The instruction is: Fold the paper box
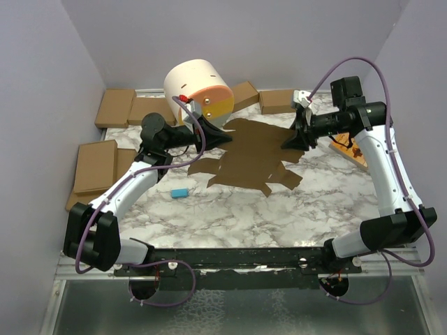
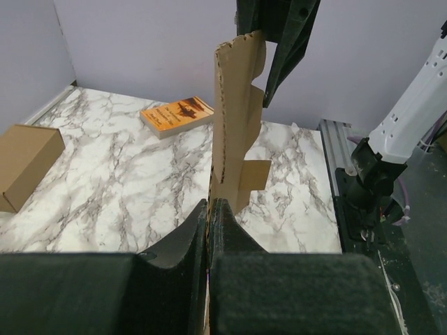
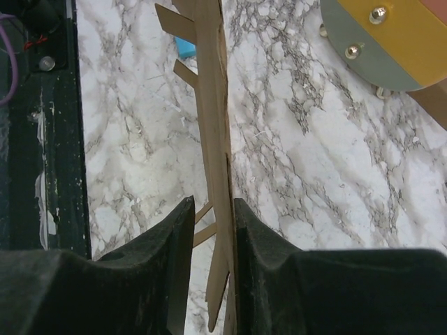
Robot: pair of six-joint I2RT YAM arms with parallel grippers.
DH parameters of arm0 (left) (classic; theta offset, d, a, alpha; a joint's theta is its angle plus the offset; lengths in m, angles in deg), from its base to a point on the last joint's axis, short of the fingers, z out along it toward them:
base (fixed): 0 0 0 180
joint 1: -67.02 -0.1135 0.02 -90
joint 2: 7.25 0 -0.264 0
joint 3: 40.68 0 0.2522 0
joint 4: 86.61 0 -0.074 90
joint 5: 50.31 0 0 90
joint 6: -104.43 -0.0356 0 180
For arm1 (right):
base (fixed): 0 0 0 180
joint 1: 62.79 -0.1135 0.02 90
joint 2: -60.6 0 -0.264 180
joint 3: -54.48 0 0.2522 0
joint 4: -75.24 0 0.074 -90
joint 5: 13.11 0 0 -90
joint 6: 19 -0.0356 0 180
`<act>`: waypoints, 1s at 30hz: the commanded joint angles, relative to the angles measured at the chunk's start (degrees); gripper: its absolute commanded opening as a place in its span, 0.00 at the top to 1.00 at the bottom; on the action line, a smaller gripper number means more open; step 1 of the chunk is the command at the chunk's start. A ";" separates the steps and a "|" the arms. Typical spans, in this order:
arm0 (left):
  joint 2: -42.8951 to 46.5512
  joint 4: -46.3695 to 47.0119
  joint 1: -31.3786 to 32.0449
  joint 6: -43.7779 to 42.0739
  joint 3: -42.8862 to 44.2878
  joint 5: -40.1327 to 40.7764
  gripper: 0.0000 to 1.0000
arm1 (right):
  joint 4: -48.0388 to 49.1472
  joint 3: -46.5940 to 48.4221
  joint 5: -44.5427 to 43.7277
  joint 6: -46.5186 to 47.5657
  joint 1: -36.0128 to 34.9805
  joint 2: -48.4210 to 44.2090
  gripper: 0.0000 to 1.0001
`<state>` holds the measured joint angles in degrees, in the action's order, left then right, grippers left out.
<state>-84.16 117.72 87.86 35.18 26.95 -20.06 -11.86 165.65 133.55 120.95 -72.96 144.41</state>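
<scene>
The paper box (image 1: 251,157) is a wide brown die-cut sheet with flaps, held up over the marble table between both arms. My left gripper (image 1: 227,138) is shut on the sheet's left edge; in the left wrist view its fingers (image 2: 209,206) pinch the cardboard (image 2: 234,125), which runs away edge-on. My right gripper (image 1: 298,138) straddles the sheet's right edge. In the right wrist view the sheet (image 3: 213,105) stands between the part-closed jaws (image 3: 213,206), against one finger, with a visible gap to the other.
A white and orange drum (image 1: 198,87) stands at the back behind the sheet. Ready-made brown boxes (image 1: 115,108) (image 1: 96,165) (image 1: 276,101) line the left and back edges. An orange booklet (image 1: 349,150) lies at the right. A small blue block (image 1: 180,192) lies front left.
</scene>
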 commanded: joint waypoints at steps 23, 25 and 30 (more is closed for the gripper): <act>2.35 5.57 -2.24 4.05 -1.49 0.90 1.00 | 1.59 -1.40 6.90 -1.78 1.57 -1.85 0.99; 3.09 2.99 -3.68 4.92 -1.48 4.34 0.88 | 4.34 -1.39 6.10 -4.55 2.76 -2.55 0.99; 12.82 -6.92 -9.41 4.76 -7.09 22.06 0.35 | 1.67 2.42 9.12 -3.78 9.07 -1.19 0.99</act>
<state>-80.33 117.28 82.52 39.99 24.46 -12.97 -10.07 164.62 138.47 117.89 -68.44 143.84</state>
